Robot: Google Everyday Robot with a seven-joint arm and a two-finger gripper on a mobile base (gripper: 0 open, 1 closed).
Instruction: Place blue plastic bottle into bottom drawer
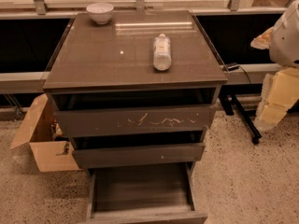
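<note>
The blue plastic bottle (pixel 162 53) lies on its side on the cabinet top (pixel 93 55), right of centre, with its white cap pointing to the back. The bottom drawer (pixel 145 216) is pulled out towards me and its tray shows nothing inside. The middle drawer (pixel 138 155) and the scratched top drawer (pixel 135 120) stand slightly ajar. My gripper (pixel 276 97) hangs at the right edge of the view, pale and yellowish, under the white arm shell (pixel 286 34). It is well to the right of the bottle and holds nothing that shows.
A white bowl (pixel 100 12) stands at the back left of the cabinet top. An open cardboard box (pixel 44 143) sits on the floor to the left. A black stand leg (pixel 243 118) runs along the floor on the right. A window ledge runs behind.
</note>
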